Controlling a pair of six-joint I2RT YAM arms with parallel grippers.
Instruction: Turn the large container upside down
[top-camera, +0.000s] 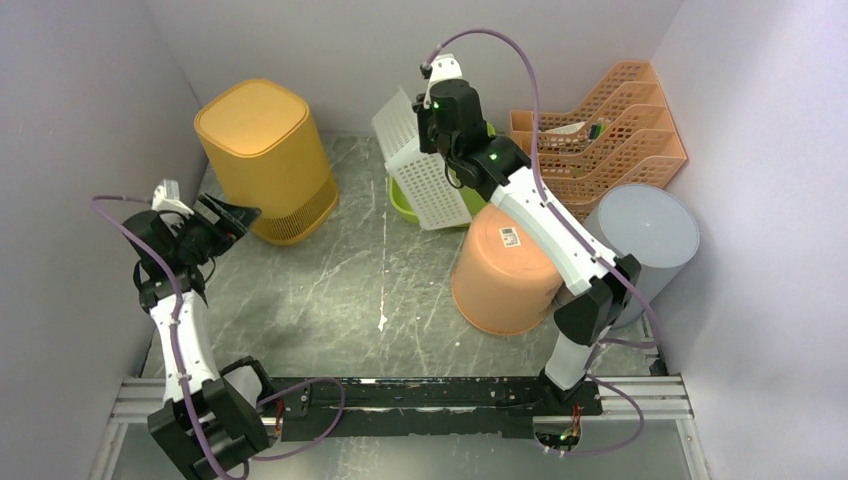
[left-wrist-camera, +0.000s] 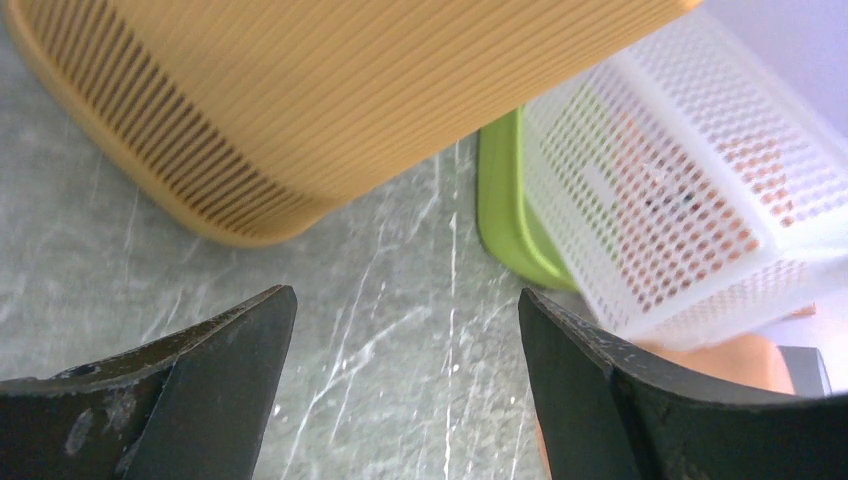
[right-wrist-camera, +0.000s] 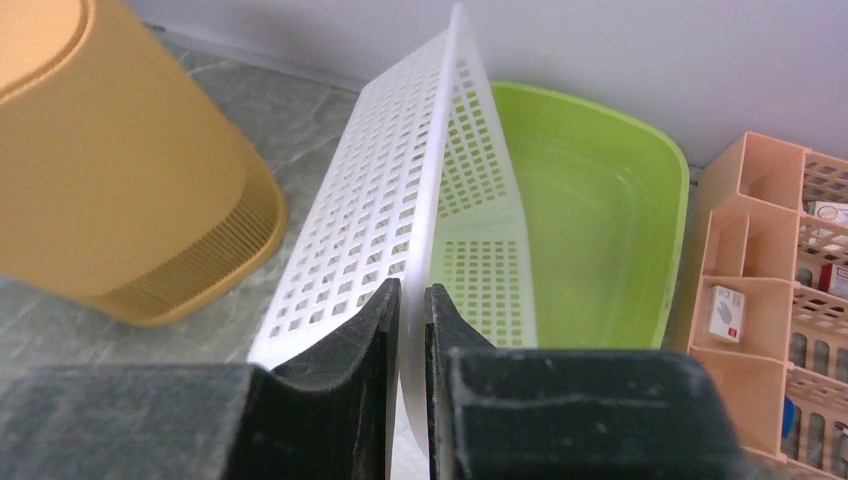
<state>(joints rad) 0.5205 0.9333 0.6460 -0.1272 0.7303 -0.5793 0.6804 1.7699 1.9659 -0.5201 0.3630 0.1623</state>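
Observation:
A white perforated basket (top-camera: 415, 165) stands tilted on its edge at the back centre, leaning partly in a green tub (top-camera: 400, 205). My right gripper (top-camera: 430, 133) is shut on the basket's upper rim; in the right wrist view the rim (right-wrist-camera: 440, 150) runs between the jaws of the gripper (right-wrist-camera: 412, 292), with the green tub (right-wrist-camera: 590, 210) behind. My left gripper (top-camera: 240, 215) is open and empty well above the table, in front of a tall yellow ribbed bin (top-camera: 265, 155). The left wrist view shows that gripper (left-wrist-camera: 407, 295) over bare table, the bin (left-wrist-camera: 350, 90) above and the basket (left-wrist-camera: 680, 190) at right.
An orange bucket (top-camera: 500, 270) lies bottom up under my right arm. A grey bin (top-camera: 650, 235) stands at the right wall. An orange file rack (top-camera: 610, 135) holds small items at the back right. Walls close in on three sides.

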